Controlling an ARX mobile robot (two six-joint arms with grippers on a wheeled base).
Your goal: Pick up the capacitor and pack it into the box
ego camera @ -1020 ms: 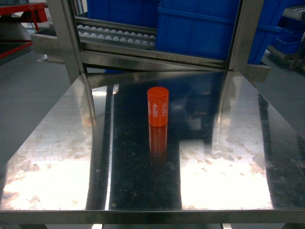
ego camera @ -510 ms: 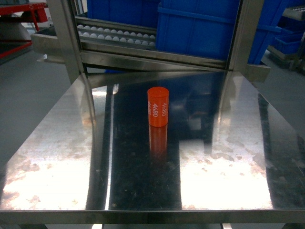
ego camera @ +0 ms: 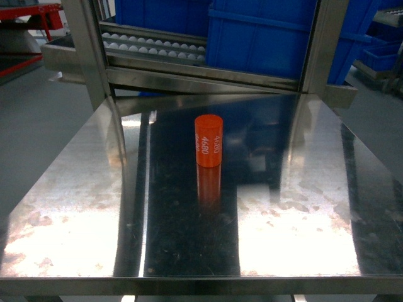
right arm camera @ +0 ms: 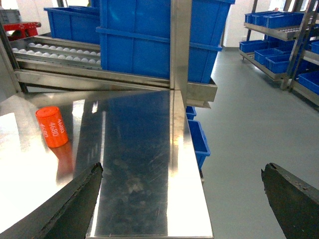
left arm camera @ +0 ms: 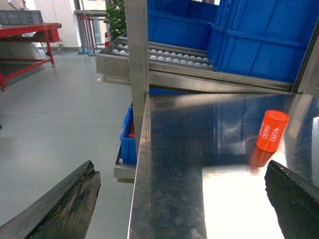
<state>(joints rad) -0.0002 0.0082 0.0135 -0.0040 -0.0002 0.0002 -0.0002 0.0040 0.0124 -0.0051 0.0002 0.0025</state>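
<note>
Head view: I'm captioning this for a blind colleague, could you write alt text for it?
An orange capacitor printed with white "4680" stands upright near the middle of a shiny steel table, its reflection showing below it. Behind the table, a steel frame holds a roller track and large blue bins. No claw is visible in this view.

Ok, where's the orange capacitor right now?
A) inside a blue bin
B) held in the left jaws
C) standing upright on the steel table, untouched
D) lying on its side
C: the capacitor stands upright on the steel table, and neither arm reaches it in the head view.
</note>
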